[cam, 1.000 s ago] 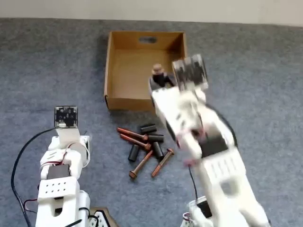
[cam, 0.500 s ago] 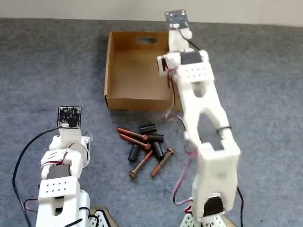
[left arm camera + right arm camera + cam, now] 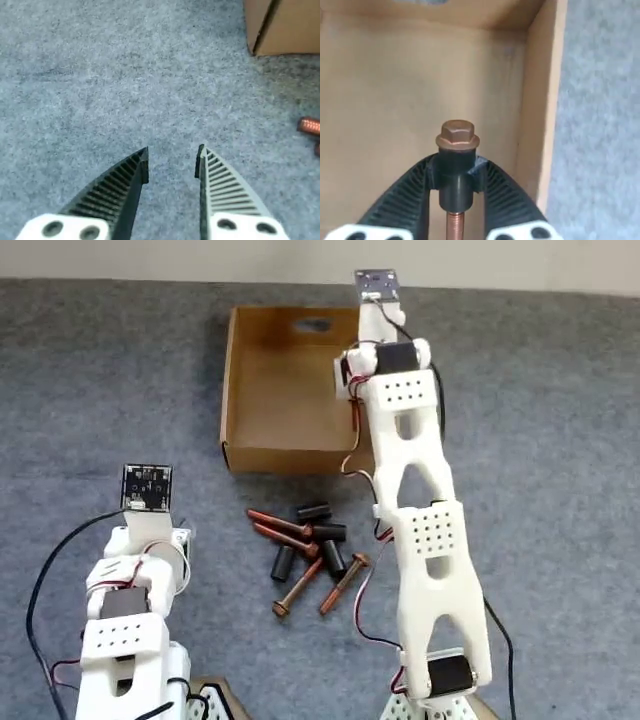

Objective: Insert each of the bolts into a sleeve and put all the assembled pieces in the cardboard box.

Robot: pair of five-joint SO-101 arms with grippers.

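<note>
Resting low on the left, the white left arm (image 3: 125, 580) hangs its black toothed left claw (image 3: 172, 160) just above the grey carpet (image 3: 100, 75). Its two fingers are apart with nothing between them, so it looks ready to grab a part. Next over, a little pile (image 3: 310, 555) lies on the carpet: copper-coloured metal bolts (image 3: 300, 585) and short black tube sleeves (image 3: 283, 562), some touching, some crossed. These look not yet put together, so I think most of the job is left. Just behind the pile sits the brown cardboard box (image 3: 228, 390), open on top so pieces can drop in. On the right, the long white right arm (image 3: 410, 440) stretches out over the box. Its right claw (image 3: 456, 167) is squeezed tight on a black sleeve (image 3: 455, 187) with a copper bolt (image 3: 457, 136) pushed through it. The piece is held above the box floor, near one side wall (image 3: 540, 100), probably so it lands inside when let go.
</note>
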